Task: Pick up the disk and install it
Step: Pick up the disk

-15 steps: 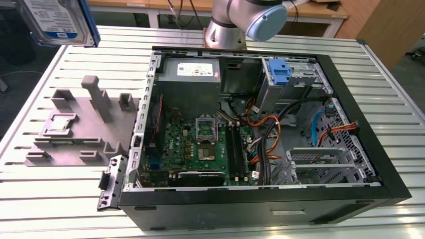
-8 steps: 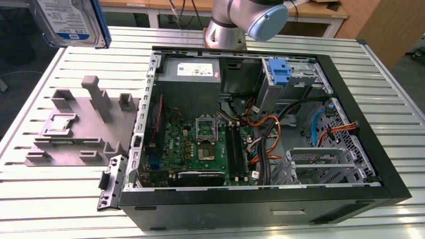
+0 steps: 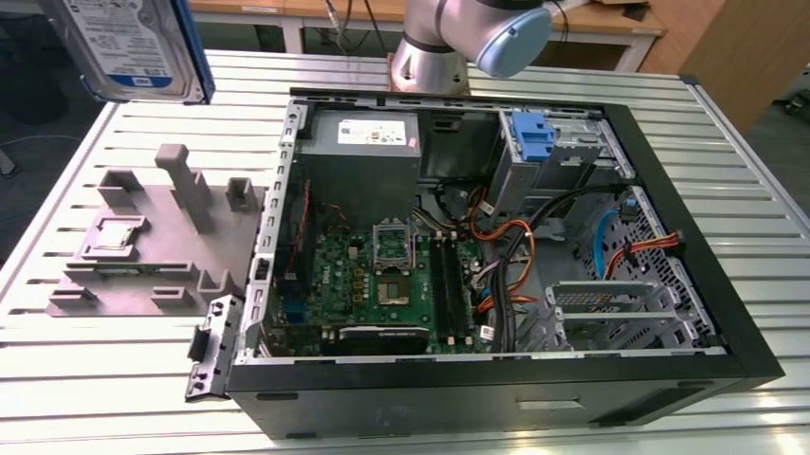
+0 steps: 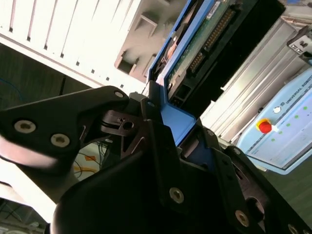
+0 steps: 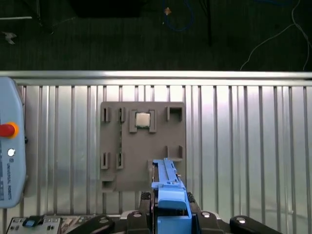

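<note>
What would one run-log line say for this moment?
pincer: shut on disk | disk: held aloft above grey fixture | computer case: open, disk not yet inside

The exterior view's top edge cuts off the disk (image 3: 142,47); in the second wrist view the hand (image 4: 178,126) hides its gripped end

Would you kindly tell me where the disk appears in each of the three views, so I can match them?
Exterior view: disk high in the top left corner, label facing the camera.
Second wrist view: disk edge-on, circuit board showing, clamped in the gripper.
First wrist view: disk edge-on, blue rail toward the camera, in front of the grey holder.
Shared landmark: grey holder.
</note>
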`<state>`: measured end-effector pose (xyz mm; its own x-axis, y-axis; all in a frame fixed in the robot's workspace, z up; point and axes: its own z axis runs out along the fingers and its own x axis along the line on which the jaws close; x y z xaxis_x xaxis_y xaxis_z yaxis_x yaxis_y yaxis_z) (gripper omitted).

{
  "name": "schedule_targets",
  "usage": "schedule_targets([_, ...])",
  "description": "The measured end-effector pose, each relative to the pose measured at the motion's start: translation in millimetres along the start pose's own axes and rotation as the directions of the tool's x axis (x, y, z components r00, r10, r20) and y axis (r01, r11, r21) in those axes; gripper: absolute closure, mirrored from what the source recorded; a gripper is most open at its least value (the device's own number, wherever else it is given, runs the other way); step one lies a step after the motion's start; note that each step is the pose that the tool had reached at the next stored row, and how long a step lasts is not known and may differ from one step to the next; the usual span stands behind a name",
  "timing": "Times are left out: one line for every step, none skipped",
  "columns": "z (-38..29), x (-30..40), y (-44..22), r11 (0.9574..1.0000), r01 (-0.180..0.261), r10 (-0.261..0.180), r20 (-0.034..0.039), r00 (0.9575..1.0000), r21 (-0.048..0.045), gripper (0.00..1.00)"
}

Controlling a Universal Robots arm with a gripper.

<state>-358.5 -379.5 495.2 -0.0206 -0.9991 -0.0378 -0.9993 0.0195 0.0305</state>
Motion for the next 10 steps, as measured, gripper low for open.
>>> schedule_targets([0.0,0.5,-4.5,1.0,0.0,0.0,0.0,1.0,0.0001,0.63])
schedule_targets([0.0,0.8,-9.0,1.0,0.0,0.0,0.0001,1.0,0.0002,0.63])
schedule_targets([0.0,1.0,-13.5,1.0,0.0,0.0,0.0001,1.0,0.0003,0.63])
schedule_targets([-0.3,1.1,-18.0,1.0,0.0,0.0,-0.0001,1.0,-0.0001,0.63])
schedule_targets([-0.3,1.2,-22.5,1.0,0.0,0.0,-0.0001,1.0,0.0,0.63])
schedule_targets([-0.3,1.4,-25.3,1.0,0.0,0.0,0.0,1.0,0.0001,0.63])
schedule_targets([-0.4,2.4,-26.6,1.0,0.0,0.0,0.0,1.0,0.0001,0.63])
schedule_targets([-0.4,4.3,-27.1,1.0,0.0,0.0,0.0,1.0,0.0,0.63])
schedule_targets([-0.4,6.8,-27.5,1.0,0.0,0.0,0.0,1.0,0.0001,0.63])
schedule_targets([-0.5,9.6,-27.9,1.0,0.0,0.0,0.0001,1.0,0.0002,0.63])
